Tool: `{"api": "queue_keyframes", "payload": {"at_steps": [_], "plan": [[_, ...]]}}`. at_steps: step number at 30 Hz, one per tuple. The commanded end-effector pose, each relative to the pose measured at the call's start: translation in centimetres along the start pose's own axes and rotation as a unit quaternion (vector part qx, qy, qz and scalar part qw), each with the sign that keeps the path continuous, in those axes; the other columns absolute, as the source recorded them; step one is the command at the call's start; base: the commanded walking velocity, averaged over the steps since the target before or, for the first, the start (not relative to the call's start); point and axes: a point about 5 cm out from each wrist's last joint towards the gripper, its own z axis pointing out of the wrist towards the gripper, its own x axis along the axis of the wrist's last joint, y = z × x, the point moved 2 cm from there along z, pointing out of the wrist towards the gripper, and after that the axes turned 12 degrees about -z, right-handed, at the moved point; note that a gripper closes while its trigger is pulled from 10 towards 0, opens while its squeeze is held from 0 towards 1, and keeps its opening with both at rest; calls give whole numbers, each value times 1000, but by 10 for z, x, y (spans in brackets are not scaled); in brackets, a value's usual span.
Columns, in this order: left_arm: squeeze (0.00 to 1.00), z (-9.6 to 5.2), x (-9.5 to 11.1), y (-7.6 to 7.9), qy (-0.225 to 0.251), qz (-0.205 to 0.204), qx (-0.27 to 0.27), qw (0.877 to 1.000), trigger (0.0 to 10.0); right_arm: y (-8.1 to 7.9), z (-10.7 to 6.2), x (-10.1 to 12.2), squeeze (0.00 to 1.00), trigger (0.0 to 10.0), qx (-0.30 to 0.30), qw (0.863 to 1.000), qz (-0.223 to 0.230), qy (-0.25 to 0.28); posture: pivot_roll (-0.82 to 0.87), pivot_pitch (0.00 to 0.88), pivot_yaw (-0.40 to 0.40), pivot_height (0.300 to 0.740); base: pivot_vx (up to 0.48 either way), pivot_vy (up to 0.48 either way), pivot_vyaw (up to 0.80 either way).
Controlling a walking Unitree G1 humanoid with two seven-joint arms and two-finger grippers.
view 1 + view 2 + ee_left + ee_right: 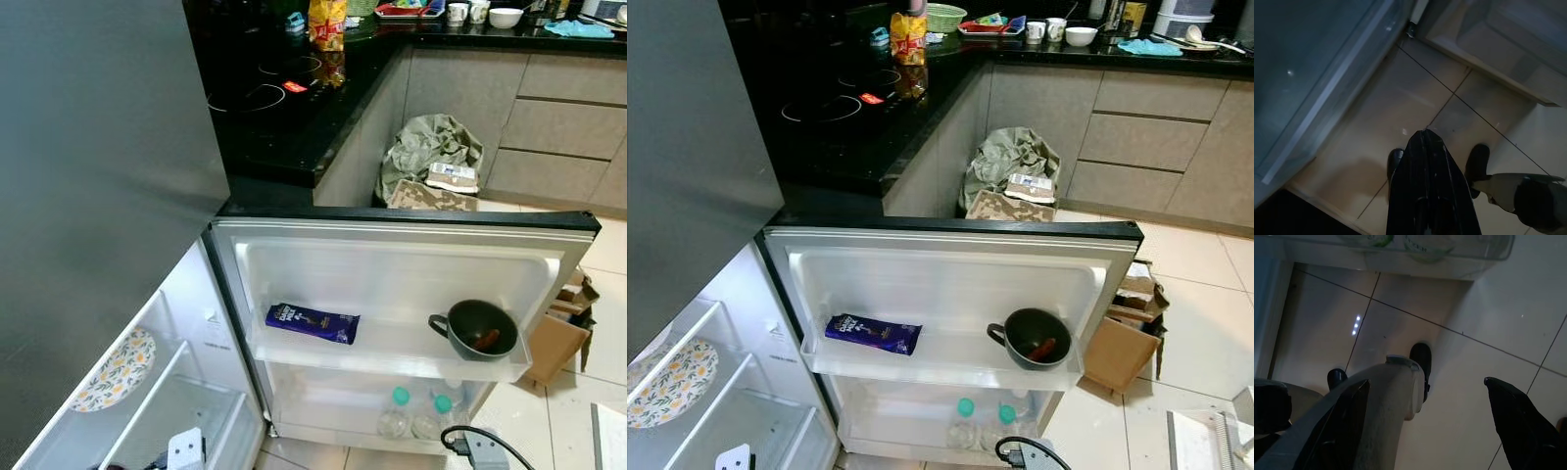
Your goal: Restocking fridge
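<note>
Left hand (1426,139): hangs idle over the floor tiles, fingers pressed together, nothing held.
Right hand (1425,396): hangs low by the robot's leg, fingers spread wide, nothing held.
Fridge door (402,223): swung fully open.
Upper door shelf (392,354): purple packet (313,322) toward the hinge end; dark mug (479,328) at the outer end, something reddish inside.
Lower door shelf: two bottles (416,413) with green caps, near its outer end.
Fridge interior: floral plate (116,370) on a shelf.
Counter (294,127): yellow bag (326,22) at its far edge.
Floor: grocery sack (429,162) against the cabinets, apparently unpacked stock.
Status: partly stocked; both hands free, next item not yet picked up.
</note>
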Motion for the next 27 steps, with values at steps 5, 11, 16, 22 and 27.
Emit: {"api": "queue_keyframes", "payload": {"at_steps": [5,11,16,22,27], "plan": [[0,-6,-18,-13,-34,22,15,999,10000,4,-1,-5,0,10000,-7,1000,-4,-12,-116,0,61,740,-245,0,0],[0,-8,-22,-16,-39,20,17,999,10000,4,-4,-20,0,10000,-7,999,-13,-32,-108,0,69,740,-262,0,0],[0,-7,-16,-16,-32,20,20,999,10000,2,-4,-21,0,10000,-2,999,-23,-37,-101,0,58,740,-285,0,0],[0,-4,-11,-9,-23,17,13,999,10000,2,-2,-11,0,10000,3,999,-44,-28,-102,0,44,740,-291,0,0],[0,-3,-17,-4,-32,20,7,999,10000,6,-1,-2,0,10000,0,998,-54,-20,-108,0,41,740,-295,0,0]]}}
